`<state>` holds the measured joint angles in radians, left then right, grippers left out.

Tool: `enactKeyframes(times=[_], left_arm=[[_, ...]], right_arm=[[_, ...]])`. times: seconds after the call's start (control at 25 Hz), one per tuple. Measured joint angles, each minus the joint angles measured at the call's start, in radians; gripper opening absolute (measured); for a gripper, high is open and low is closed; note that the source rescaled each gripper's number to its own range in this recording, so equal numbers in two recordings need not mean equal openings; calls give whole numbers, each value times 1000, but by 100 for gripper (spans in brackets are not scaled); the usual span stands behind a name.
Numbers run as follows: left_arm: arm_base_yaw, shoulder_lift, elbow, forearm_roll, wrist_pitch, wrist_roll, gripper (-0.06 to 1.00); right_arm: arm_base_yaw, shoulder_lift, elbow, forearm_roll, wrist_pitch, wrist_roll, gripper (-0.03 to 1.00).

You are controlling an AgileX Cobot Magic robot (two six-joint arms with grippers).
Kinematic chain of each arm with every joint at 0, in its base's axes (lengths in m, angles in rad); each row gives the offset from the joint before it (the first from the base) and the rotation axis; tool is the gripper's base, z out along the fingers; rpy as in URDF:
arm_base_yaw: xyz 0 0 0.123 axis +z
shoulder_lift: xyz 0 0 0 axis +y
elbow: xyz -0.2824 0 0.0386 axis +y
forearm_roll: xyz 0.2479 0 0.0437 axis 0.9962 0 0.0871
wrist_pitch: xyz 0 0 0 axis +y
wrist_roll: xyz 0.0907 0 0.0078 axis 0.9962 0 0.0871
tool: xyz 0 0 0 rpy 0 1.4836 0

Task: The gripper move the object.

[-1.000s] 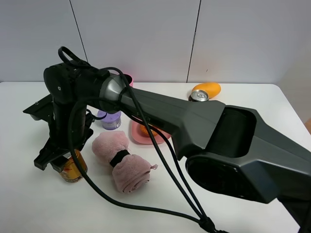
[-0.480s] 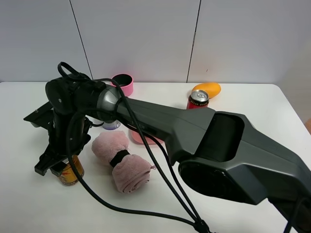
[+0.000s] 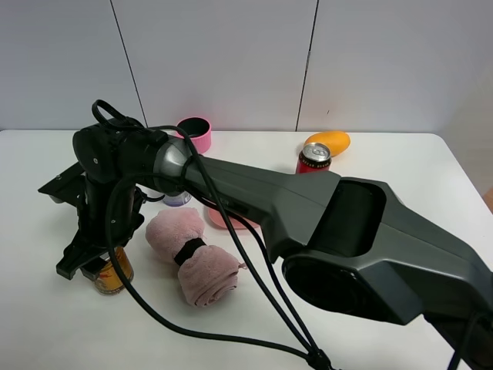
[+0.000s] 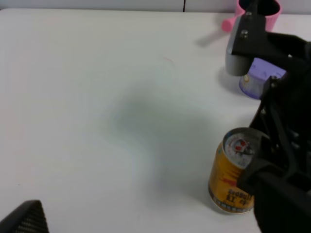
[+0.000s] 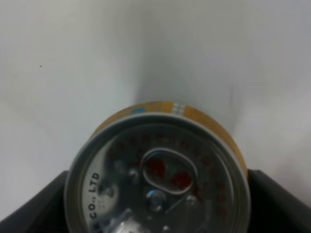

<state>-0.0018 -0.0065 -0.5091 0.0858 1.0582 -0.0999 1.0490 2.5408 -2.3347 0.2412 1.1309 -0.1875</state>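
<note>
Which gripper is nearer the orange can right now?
Right. The right gripper has its fingers on both sides of the orange can; the left gripper sits well away from it, only a corner showing.

**Pose of the two arms.** The right arm (image 3: 323,208) reaches from the lower right across the middle to the far left of the exterior view. Its long grey link slopes up to a black wrist (image 3: 115,158). The right gripper (image 3: 91,266) points downward, with black cables (image 3: 231,231) trailing along the arm. Its two dark fingers (image 5: 29,206) stand on opposite sides of the can (image 5: 160,165), touching its wall, jaws closed upon it. Of the left gripper (image 4: 22,219) only one dark textured tip shows, and its jaws are wide open
</note>
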Motion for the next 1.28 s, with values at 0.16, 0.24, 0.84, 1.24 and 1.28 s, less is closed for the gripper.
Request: enactKeyframes(times=[0.16, 0.24, 0.84, 1.24, 1.28], left_arm=[[0, 0, 0, 0, 0, 0, 100], [0, 0, 0, 0, 0, 0, 100], [0, 0, 0, 0, 0, 0, 100], [0, 0, 0, 0, 0, 1, 100], [0, 0, 0, 0, 0, 1, 100]], right_arm=[[0, 0, 0, 3, -1, 0, 14], [0, -1, -4, 5, -2, 0, 38], [-1, -367, -5, -225, 19, 77, 81], [-209, -735, -1, -742, 84, 283, 81], [-238, -767, 7, -752, 86, 290, 81]])
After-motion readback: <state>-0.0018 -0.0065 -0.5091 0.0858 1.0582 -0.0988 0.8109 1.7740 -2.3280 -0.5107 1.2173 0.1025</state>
